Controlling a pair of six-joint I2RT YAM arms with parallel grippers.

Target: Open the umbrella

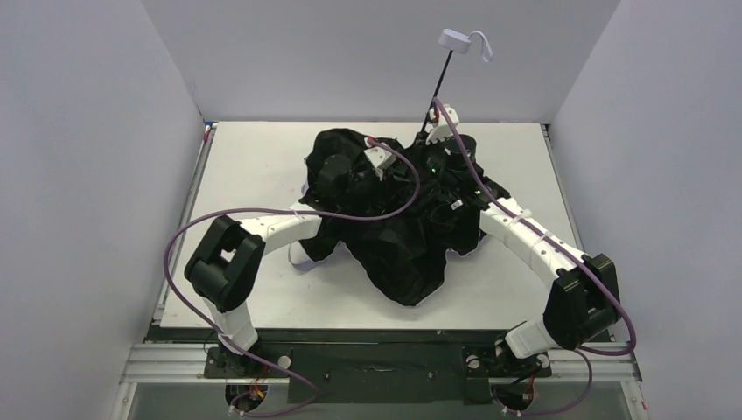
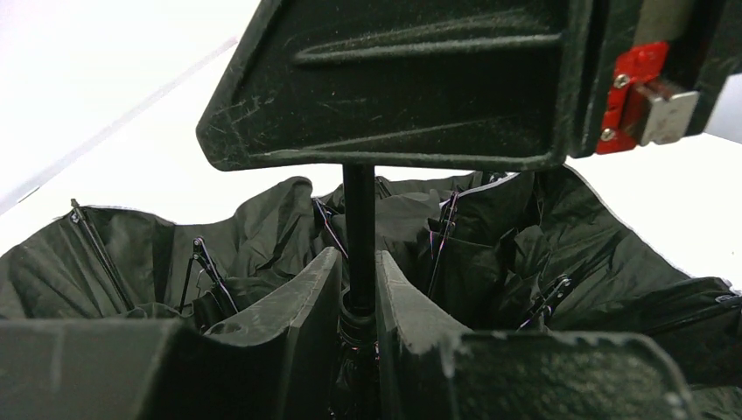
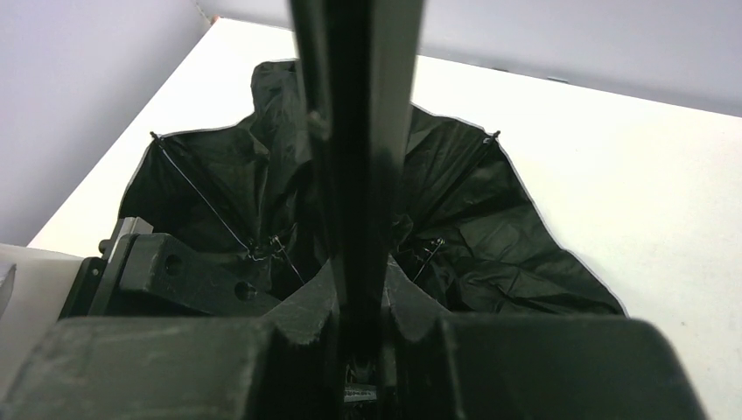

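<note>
Right wrist view: shaft point(image 3: 359, 131) too close, blurred, cut off at 12 o'clock.

Left wrist view: left gripper point(image 2: 359, 293) finger bases cut at 6 o'clock. Upper shaft hidden behind right gripper point(image 3: 360, 302).

Top view: I can't see either set of fingertips, buried among umbrella point(image 1: 398, 245) folds toward 12 o'clock side of table point(image 1: 254, 166).

Bright, even light, soft shadows; wrist views blur up close.
</note>
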